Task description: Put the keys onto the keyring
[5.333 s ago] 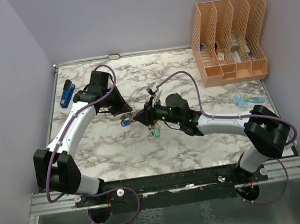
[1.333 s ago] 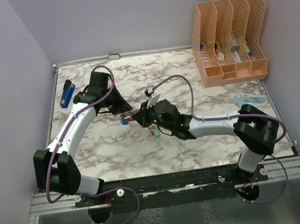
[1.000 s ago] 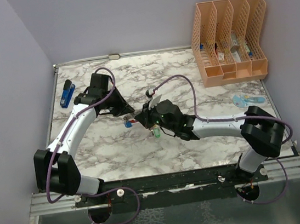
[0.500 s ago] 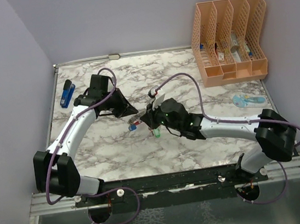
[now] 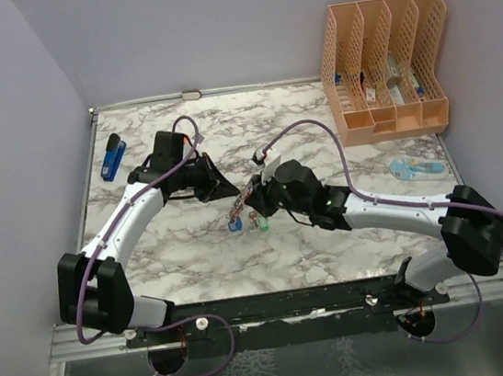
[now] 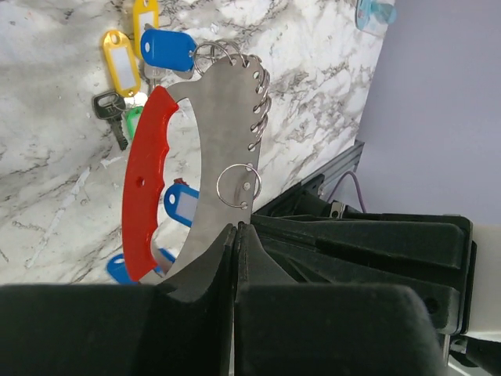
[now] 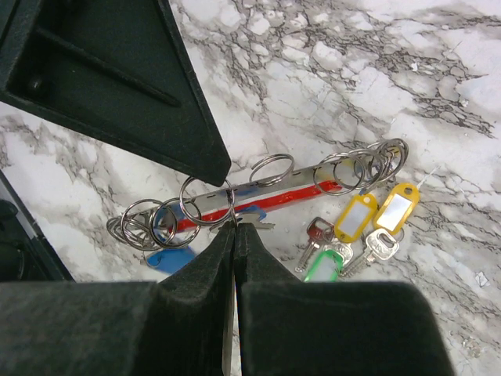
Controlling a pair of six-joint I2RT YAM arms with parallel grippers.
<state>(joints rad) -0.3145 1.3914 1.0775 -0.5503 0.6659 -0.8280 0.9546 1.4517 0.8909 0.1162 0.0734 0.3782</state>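
Marble counter [image 5: 195,251] lies beneath the keyring [image 6: 223,110]. I judge it best to brace the keyring level and feed each ring along its silver rim without twisting. My left fingers [image 6: 329,329], pressed together, pinch its silver end. My right fingers [image 7: 274,313], also closed, nip a split ring [image 7: 205,205] at the rim. Loose keys [image 7: 368,227] lie nearby.

Robot test cell in a lab, plain lilac panel walls [image 5: 4,137] closing in three sides, marble-patterned tabletop [image 5: 195,256], slotted aluminium rail [image 5: 68,342] along the near edge, office props at the margins, orange perforated plastic file sorter [image 5: 390,116], blue stapler [image 5: 114,157]
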